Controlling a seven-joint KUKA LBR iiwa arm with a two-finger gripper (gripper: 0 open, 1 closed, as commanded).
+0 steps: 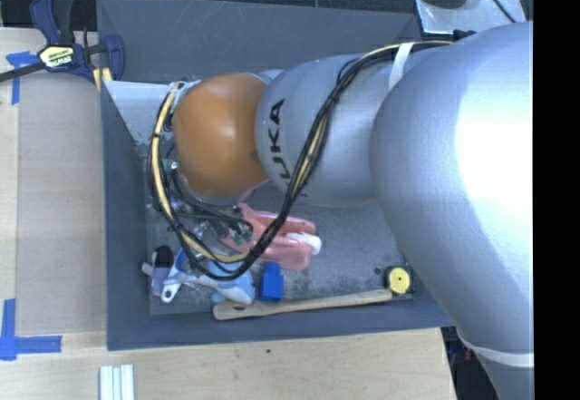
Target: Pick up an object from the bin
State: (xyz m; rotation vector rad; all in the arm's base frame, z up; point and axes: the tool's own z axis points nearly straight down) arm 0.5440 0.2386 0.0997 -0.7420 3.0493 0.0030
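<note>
My gripper (pixel 214 224) is low in the bin's front-left part, its dark body showing under the arm's wrist. Just to its right lies a pink soft thing (pixel 288 240) with a white end. A small blue block (pixel 271 283) sits in front of it. A white and pale blue thing (pixel 174 282) lies at the front-left corner, close below the gripper, beside a small black piece (pixel 163 257). A white curved item (pixel 232 292) lies next to the blue block.
A long wooden stick (pixel 313 303) lies along the bin's front wall. A small yellow round thing (pixel 398 279) sits at the front right. The arm and its orange cover hide the middle and back of the bin.
</note>
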